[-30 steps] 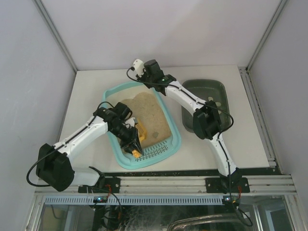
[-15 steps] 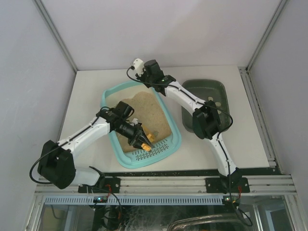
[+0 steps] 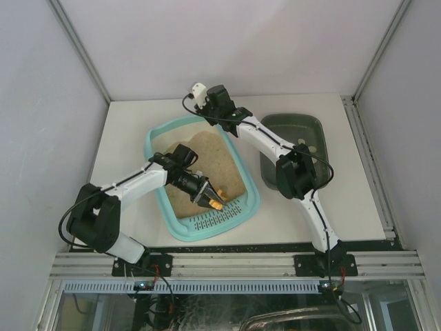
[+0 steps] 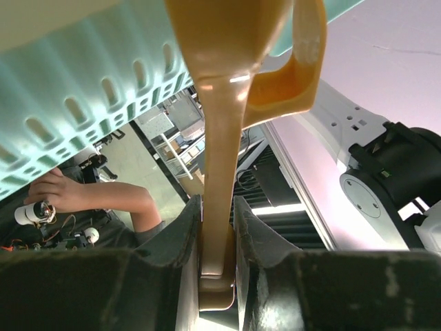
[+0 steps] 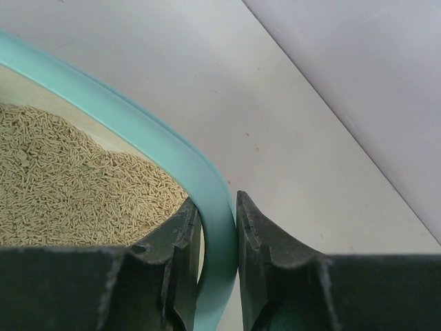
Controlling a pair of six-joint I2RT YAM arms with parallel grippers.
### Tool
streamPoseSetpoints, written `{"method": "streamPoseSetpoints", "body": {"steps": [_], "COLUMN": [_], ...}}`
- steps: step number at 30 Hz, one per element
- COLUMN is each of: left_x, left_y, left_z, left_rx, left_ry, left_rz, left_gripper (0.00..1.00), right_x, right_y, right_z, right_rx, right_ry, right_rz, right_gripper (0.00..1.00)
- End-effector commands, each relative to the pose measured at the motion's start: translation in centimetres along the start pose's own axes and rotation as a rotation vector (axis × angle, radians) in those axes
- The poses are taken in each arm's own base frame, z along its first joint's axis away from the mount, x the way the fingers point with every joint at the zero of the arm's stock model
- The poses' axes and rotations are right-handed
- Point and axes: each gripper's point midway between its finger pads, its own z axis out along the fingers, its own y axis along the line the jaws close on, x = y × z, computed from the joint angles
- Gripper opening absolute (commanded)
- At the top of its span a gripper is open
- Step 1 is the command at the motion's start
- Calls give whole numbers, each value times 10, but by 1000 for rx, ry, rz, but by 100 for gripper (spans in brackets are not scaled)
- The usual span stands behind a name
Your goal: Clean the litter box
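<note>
The turquoise litter box (image 3: 252,186) lies mid-table with tan litter (image 3: 207,158) and a slotted grate (image 3: 215,221) at its near end. My left gripper (image 3: 207,196) hangs over the litter just behind the grate, shut on the handle of an orange scoop (image 3: 218,201). In the left wrist view the scoop (image 4: 234,55) runs up from the gripper (image 4: 217,207) against the grate (image 4: 89,103). My right gripper (image 3: 219,121) is shut on the box's far rim. The right wrist view shows that rim (image 5: 138,131) pinched in the gripper (image 5: 218,207), pellets (image 5: 62,186) beside it.
A smaller dark grey tray (image 3: 306,131) stands right of the litter box, partly behind my right arm (image 3: 296,176). White walls close in the table on three sides. The arms' mounting rail (image 3: 234,262) runs along the near edge.
My left gripper has swung right with the scoop, from the box's near left side towards its middle by the grate. My right gripper has kept its hold on the far rim.
</note>
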Motion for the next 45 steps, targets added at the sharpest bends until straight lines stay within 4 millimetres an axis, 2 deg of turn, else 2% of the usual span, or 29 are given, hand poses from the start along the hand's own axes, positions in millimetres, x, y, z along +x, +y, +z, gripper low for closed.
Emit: {"method": "streamPoseSetpoints", "body": {"steps": [1, 7, 11, 15, 18, 22, 24, 31, 36, 39, 43, 45], "left_x": [-13, -36, -48, -53, -58, -72, -79, -93, -94, -87, -79, -75], "left_y": [-27, -51, -52, -49, -36, -5, 4, 16, 14, 9, 13, 11], "left_z": [2, 7, 9, 7, 8, 5, 5, 7, 2, 1, 0, -2], "left_rx": [35, 53, 42, 45, -16, -197, -245, -302, -299, -251, -225, -201], "left_ry": [3, -42, -92, -91, -84, -102, -112, -138, -176, -176, -167, -194], "left_rz": [12, 137, 297, 377, 436, 449, 463, 524, 617, 672, 693, 721], "left_gripper": [0, 0, 0, 0, 0, 0, 0, 0, 0, 0, 0, 0], "right_x": [0, 9, 13, 17, 22, 28, 29, 28, 31, 35, 39, 38], "right_y": [10, -5, -18, -32, -39, -44, -44, -50, -50, -50, -51, -50], "right_z": [6, 5, 3, 1, 1, -1, -3, -4, -3, -4, -4, -5], "right_rx": [-37, -31, -18, -7, 1, 10, 10, 22, 31, 28, 27, 23], "right_ry": [-23, -6, -1, 3, 10, 25, 29, 25, 34, 46, 57, 55], "right_rz": [112, 151, 159, 177, 184, 184, 184, 175, 167, 157, 149, 146], "right_gripper": [0, 0, 0, 0, 0, 0, 0, 0, 0, 0, 0, 5]}}
